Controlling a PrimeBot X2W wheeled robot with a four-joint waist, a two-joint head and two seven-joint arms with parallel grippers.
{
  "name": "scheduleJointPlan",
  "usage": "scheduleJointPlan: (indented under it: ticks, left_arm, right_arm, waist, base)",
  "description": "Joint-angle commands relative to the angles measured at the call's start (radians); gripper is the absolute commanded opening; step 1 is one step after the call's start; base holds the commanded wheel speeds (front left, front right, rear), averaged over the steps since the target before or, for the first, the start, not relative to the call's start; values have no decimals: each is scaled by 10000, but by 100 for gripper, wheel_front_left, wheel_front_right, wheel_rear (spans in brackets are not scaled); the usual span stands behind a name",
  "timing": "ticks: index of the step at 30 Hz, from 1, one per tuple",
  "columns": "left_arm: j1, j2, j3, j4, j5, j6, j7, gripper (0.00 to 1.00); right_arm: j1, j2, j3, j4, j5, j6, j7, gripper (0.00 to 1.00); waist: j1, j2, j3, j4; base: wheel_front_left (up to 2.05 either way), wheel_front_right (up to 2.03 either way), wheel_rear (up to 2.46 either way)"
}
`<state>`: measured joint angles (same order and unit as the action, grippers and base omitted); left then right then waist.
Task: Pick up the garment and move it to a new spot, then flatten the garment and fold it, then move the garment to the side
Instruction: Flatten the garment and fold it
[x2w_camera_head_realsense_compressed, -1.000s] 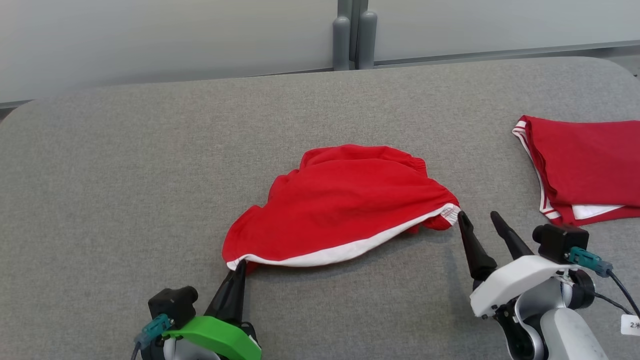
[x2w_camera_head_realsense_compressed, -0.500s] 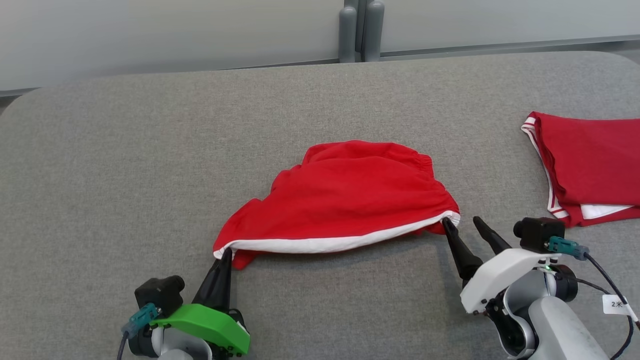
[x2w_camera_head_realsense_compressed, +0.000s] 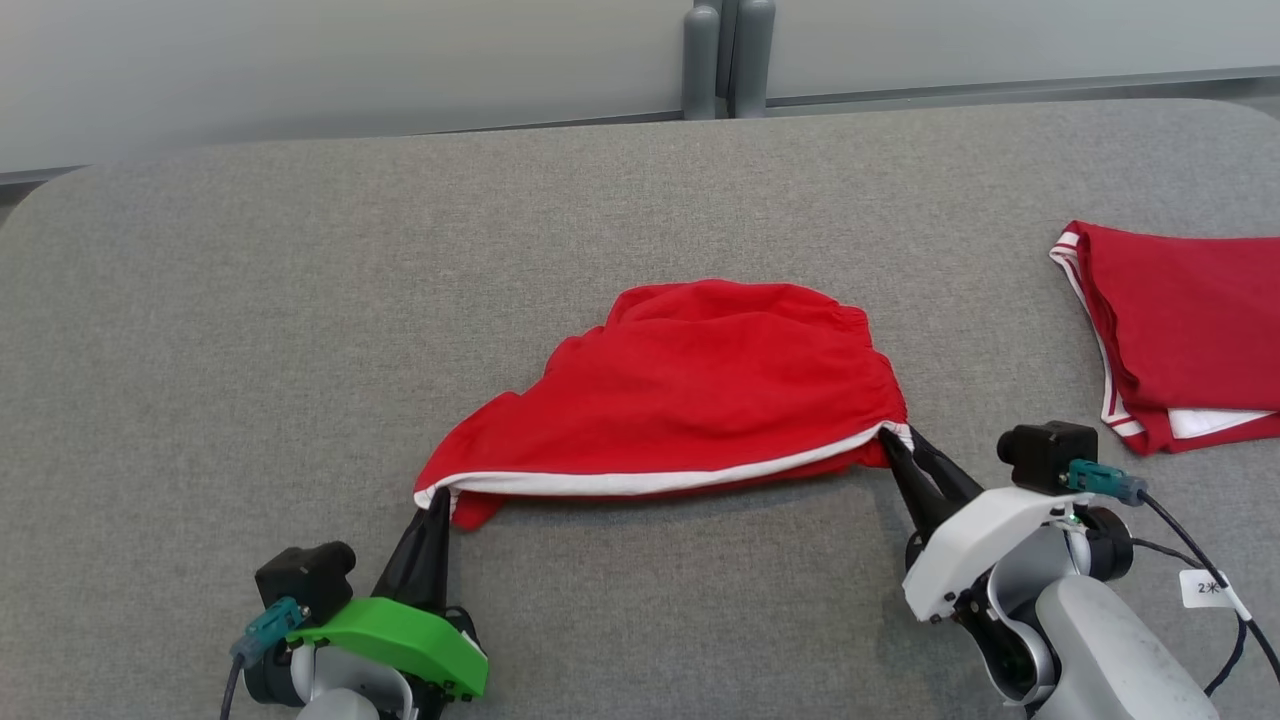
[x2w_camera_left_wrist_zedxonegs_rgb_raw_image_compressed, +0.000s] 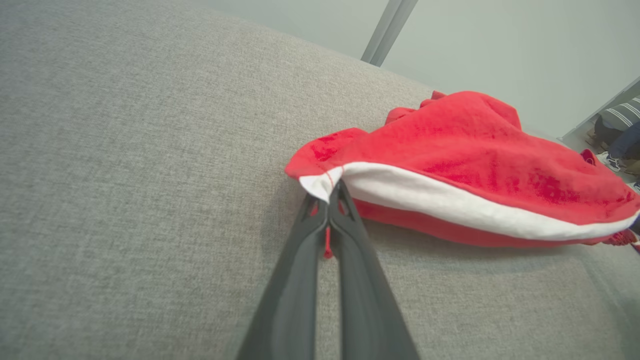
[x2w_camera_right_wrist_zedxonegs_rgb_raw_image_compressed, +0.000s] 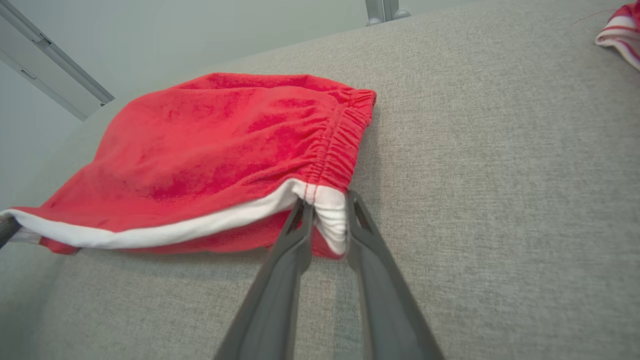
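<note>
Down at the near edge, the left gripper (x2w_camera_head_realsense_compressed: 437, 497) is pinched tight on a white-trimmed corner of the soft red garment (x2w_camera_head_realsense_compressed: 690, 400). The right gripper (x2w_camera_head_realsense_compressed: 893, 440) nips the hem by the gathered waistband. The cloth domes between them, mid-tabletop (x2w_camera_head_realsense_compressed: 300, 300), on coarse grey weave. A folded red piece (x2w_camera_head_realsense_compressed: 1190, 320) lies at the right edge.

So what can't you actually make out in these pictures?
Second red garment: cut off by the head view's right edge.
Underside of the red garment: hidden by its own top layer, every view.
Right gripper: right wrist view, cloth fills the gap, so a firm pinch is unclear.
Person: left wrist view, cut off at the right edge.
Cable tag: head view, print too small.
</note>
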<state>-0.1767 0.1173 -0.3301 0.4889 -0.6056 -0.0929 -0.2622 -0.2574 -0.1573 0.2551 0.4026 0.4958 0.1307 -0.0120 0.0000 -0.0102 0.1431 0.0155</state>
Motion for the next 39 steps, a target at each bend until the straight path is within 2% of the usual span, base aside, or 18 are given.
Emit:
scheduleJointPlan:
  ticks: [1, 6, 12, 18, 25, 26, 27, 34, 39]
  left_arm:
    - [-145, 38, 63, -27, 108, -40, -33, 0]
    - [-178, 60, 347, -375, 227, -57, -32, 0]
    - [-459, 163, 620, -1246, 237, -140, -35, 0]
    - [-953, 521, 674, -2458, 264, -189, 150, 0]
    - [-1340, 1058, 745, -4270, 261, -51, 961, 0]
    - [-1340, 1058, 745, -4270, 261, -51, 961, 0]
    - [-1460, 1219, 794, -4823, 304, -2, 1178, 0]
    - [-2099, 1706, 848, -6670, 239, 132, 2223, 0]
    - [-2727, 2042, 886, -6927, 165, 154, 2961, 0]
  right_arm:
    - [-169, -86, 49, -29, -5, 1, -123, 0]
    - [-270, -289, 186, -463, 88, 1, -373, 0]
    - [-320, -720, 271, -1602, 156, 1, -160, 0]
    - [-111, -1434, 188, -3321, 334, 1, 586, 0]
    - [361, -1961, -495, -5701, 1208, 1, 1778, 0]
    - [361, -1961, -495, -5701, 1208, 1, 1778, 0]
    - [512, -2040, -760, -6307, 1346, 1, 2057, 0]
    - [710, -1767, -1857, -8226, 1376, 1, 2786, 0]
    - [455, -1407, -2241, -8547, 1247, 1, 3280, 0]
  waist:
    - [0, 102, -3, -2]
    - [0, 102, -37, -32]
    - [0, 102, -188, -59]
    - [0, 102, -530, -145]
    - [0, 102, -1005, -316]
    - [0, 102, -1005, -316]
    - [0, 102, -1132, -370]
    - [0, 102, -1310, -481]
    - [0, 102, -1084, -475]
  base:
    - [0, 0, 0]
    - [0, 0, 0]
    - [0, 0, 0]
    - [0, 0, 0]
    - [0, 0, 0]
    - [0, 0, 0]
    - [0, 0, 0]
    - [0, 0, 0]
    - [0, 0, 0]
